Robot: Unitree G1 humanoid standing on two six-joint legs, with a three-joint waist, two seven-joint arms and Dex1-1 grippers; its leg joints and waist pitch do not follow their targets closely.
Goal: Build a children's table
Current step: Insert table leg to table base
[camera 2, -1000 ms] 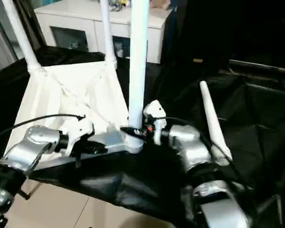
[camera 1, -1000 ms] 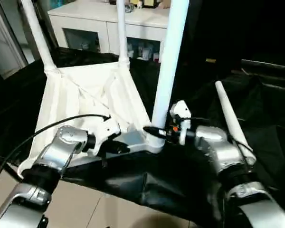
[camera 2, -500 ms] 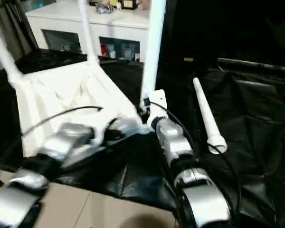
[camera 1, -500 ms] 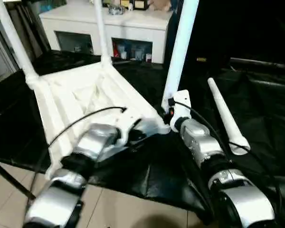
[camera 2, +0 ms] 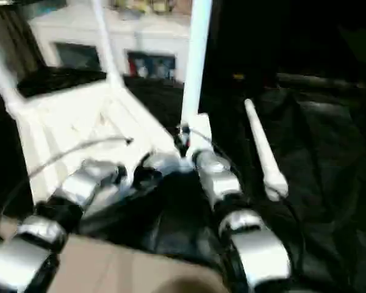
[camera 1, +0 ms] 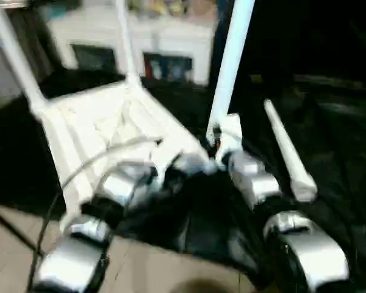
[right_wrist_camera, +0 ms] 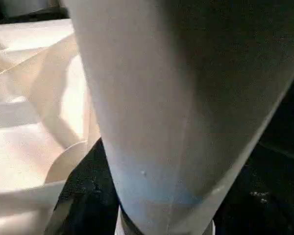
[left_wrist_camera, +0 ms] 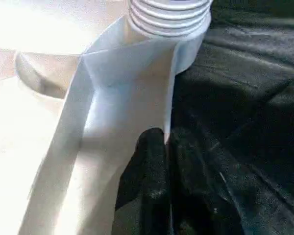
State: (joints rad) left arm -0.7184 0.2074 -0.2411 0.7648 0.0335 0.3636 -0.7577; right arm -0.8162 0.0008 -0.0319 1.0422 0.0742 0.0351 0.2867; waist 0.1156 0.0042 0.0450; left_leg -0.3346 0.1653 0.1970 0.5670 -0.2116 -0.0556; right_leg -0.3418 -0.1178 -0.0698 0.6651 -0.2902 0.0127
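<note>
The children's table lies upside down, its white top ribbed side up on black cloth. Three white legs stand in its corners: two at the back and one at the near right corner. My left gripper is shut on the top's rim just beside that near right corner, one black finger pressed against the rim wall below the leg's threaded base. My right gripper is closed around the bottom of the near right leg. A loose leg lies on the cloth to the right.
A white cabinet with glass-fronted compartments stands behind the table. Black cloth covers the work surface and hangs over its near edge. Beige floor tiles show below, between my forearms.
The camera has shifted and the picture has blurred. Both grippers keep their holds at the near right corner, and the loose leg has not moved.
</note>
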